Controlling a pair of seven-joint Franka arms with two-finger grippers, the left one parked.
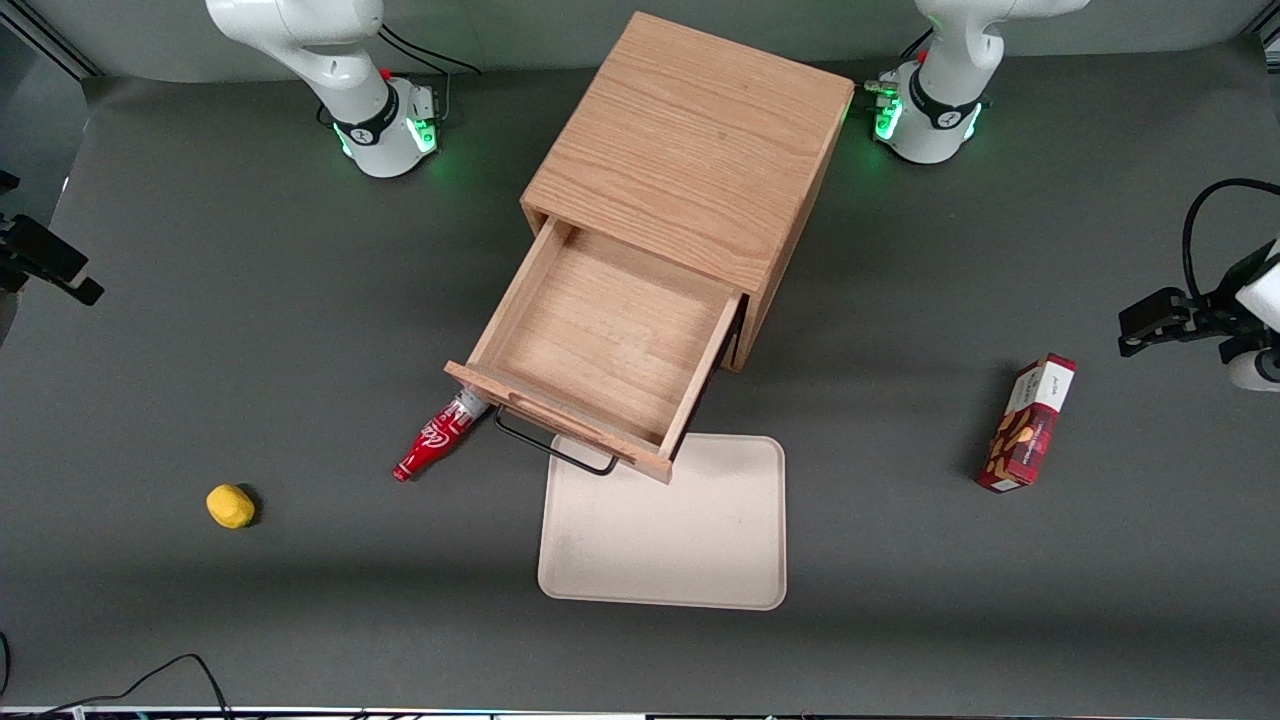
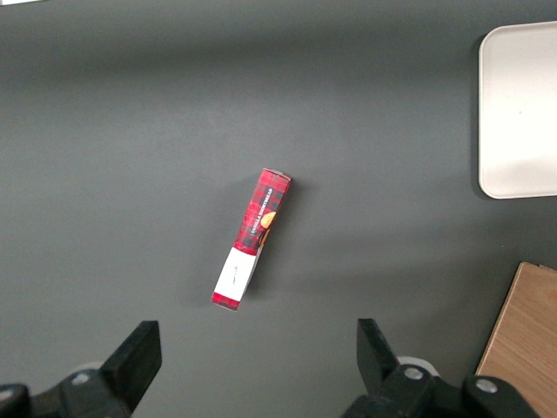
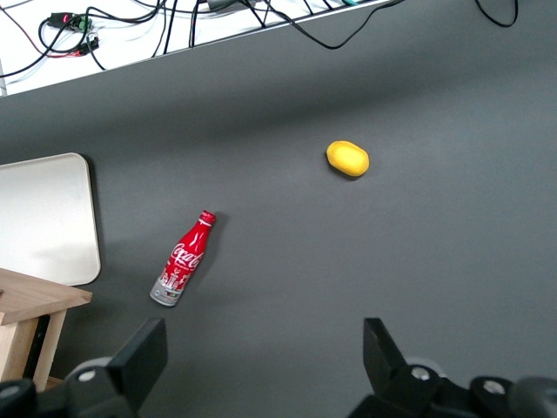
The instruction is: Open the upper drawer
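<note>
Upper drawer (image 1: 600, 350), centre of the front view, stands pulled out of the oak cabinet (image 1: 690, 150), its front overhanging a cream tray (image 1: 665, 560). A red Coca-Cola bottle (image 1: 432, 444) lies partly hidden beneath the drawer front; a yellow lemon-like object (image 1: 230, 505) sits lower left, a red snack box (image 1: 1028, 423) right. The gripper (image 3: 261, 361), fingers apart, hovers above the table (image 1: 200, 300), clasping nothing.

White rounded arm (image 1: 310, 50), black joint band, green-lit base; black gripper (image 3: 261, 366), fingers parted, apparently screw-fastened
</note>
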